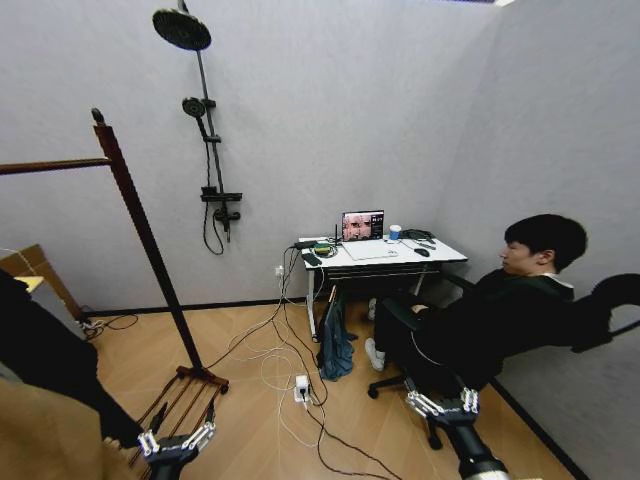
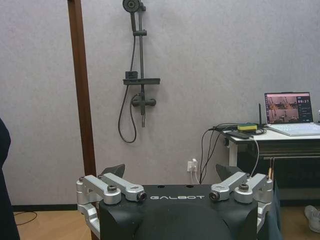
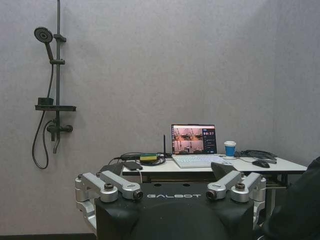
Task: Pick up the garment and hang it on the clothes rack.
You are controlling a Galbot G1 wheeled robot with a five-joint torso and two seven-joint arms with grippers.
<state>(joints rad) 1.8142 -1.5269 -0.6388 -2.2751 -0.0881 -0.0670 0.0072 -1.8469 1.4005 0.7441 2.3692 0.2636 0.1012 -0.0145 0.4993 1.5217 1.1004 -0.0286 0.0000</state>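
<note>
We saw the garment at the lower left of the head frame, a dark mass hanging above a tan coat, its hook out of sight. The rack ran from the upper left of that frame down to its slatted base near the lower centre, well apart from the desk at the back wall. Our left gripper hung low at the bottom edge, just beside the rack's base; our right gripper sat at the lower right. Both had their fingers spread wide and held nothing (both wrist views confirmed it). We judged the garment soft, limp and fairly heavy; the stiff hanger would be the place to grip.
</note>
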